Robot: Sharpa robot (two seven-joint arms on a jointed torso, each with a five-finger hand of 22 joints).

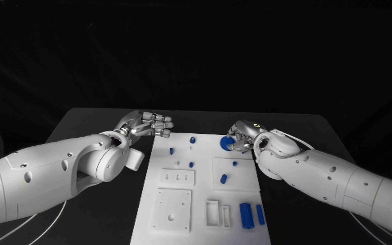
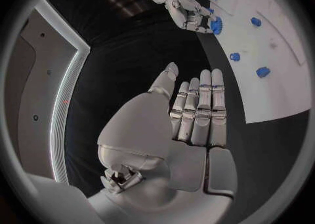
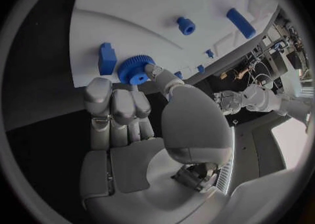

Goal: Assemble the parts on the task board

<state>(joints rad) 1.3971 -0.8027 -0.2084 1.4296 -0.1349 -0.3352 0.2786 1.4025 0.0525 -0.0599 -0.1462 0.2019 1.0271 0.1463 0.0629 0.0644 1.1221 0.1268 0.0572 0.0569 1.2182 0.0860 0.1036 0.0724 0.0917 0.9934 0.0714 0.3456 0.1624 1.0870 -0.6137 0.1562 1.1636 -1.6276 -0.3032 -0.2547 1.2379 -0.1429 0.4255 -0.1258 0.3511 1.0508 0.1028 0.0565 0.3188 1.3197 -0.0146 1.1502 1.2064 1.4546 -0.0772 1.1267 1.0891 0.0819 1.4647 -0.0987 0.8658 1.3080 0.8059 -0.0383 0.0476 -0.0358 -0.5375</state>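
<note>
My right hand (image 1: 242, 137) pinches a blue gear (image 1: 226, 142) over the board (image 1: 204, 199); left hand (image 1: 145, 125) spread, empty; several parts (image 1: 246, 215) lie unassembled.

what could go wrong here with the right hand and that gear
The right hand holds the blue gear only at its fingertips, so it may slip or tilt before it is seated. A small blue part sits on the task board right beside the gear, and the fingers could knock it. The left hand hovers open at the board's edge, not steadying it.
</note>
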